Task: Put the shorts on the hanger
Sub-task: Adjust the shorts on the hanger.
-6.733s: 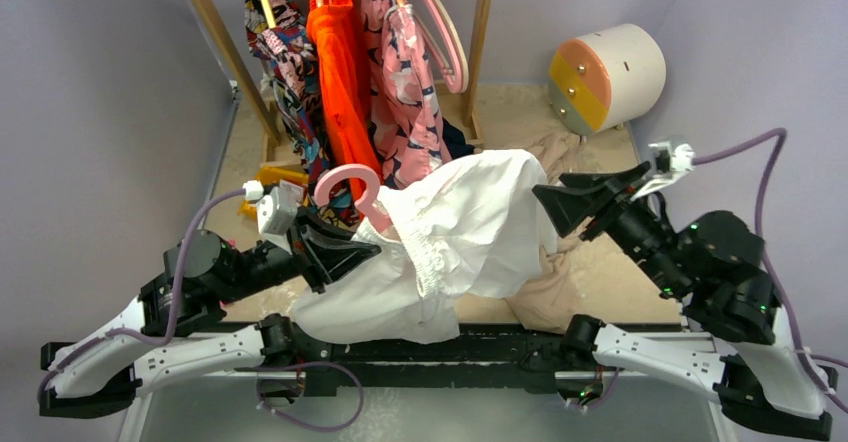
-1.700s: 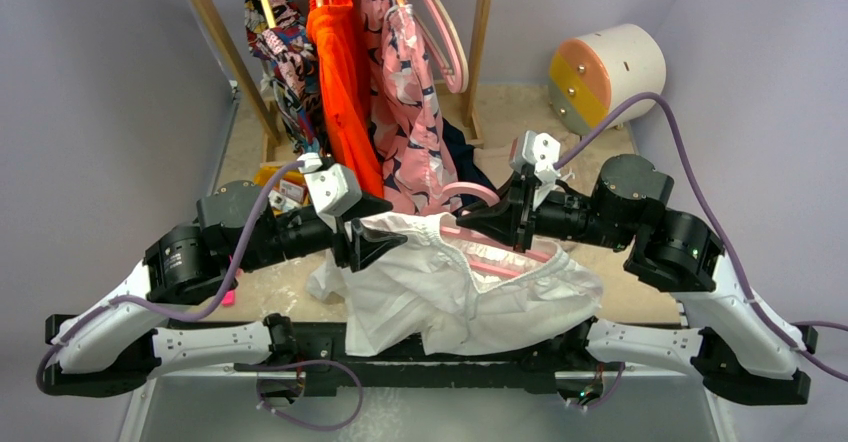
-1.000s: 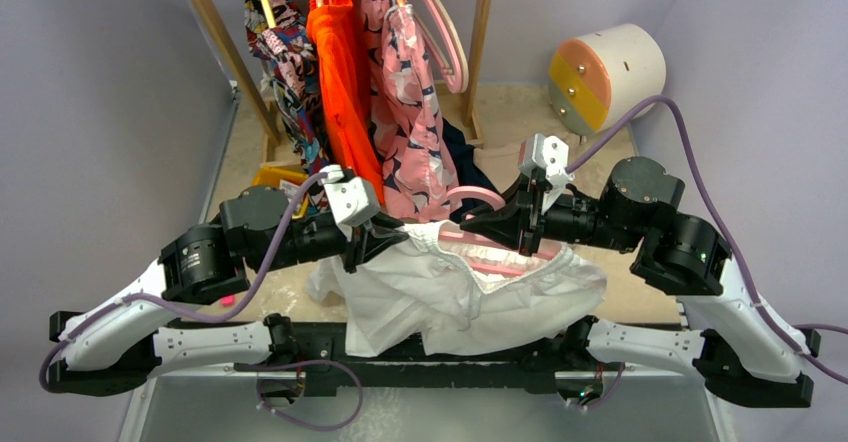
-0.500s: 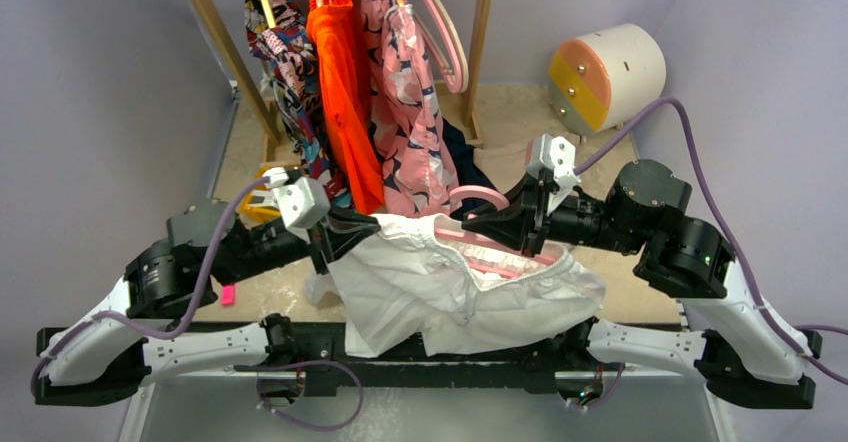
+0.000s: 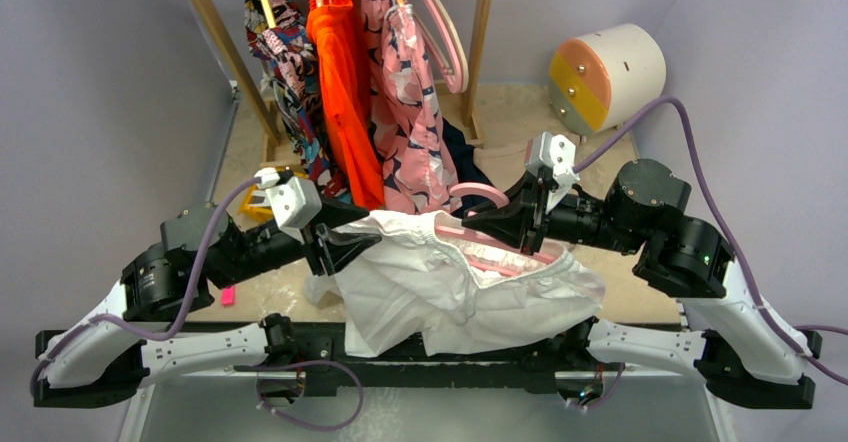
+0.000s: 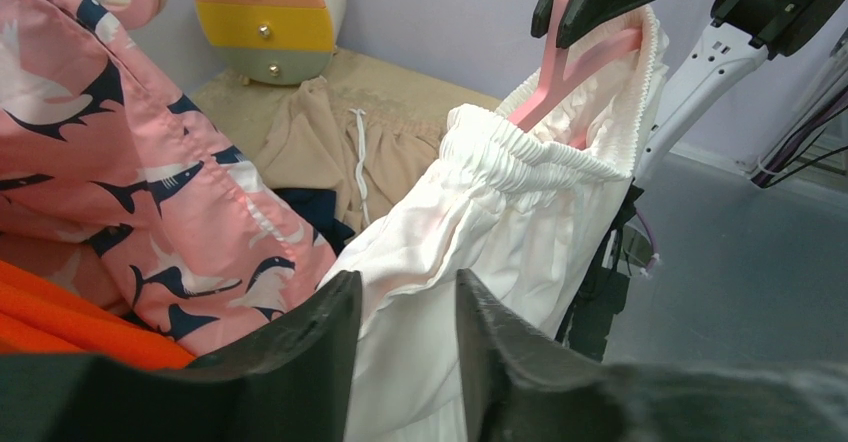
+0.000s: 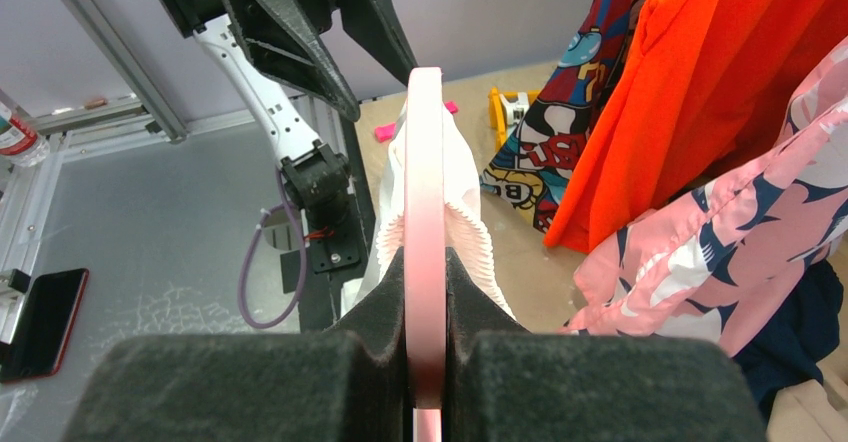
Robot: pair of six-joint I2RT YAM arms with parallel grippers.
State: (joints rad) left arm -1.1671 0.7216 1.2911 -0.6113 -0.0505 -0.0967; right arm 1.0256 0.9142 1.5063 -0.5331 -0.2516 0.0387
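While the hanger (image 7: 424, 212) sits inside them, the shorts (image 5: 440, 292) droop.

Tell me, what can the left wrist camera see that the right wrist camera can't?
Only the left wrist view: the round white drum with an orange-and-yellow face, and the tan beige garment with a white drawstring. Only the right wrist view: the red-edged phone lying on the grey surface, and the colourful comic-print garment. Both: the thin white shorts with the gathered waistband, the smooth pink clothes hanger inside that waistband, the pink shark-print garment and the bright orange garment.
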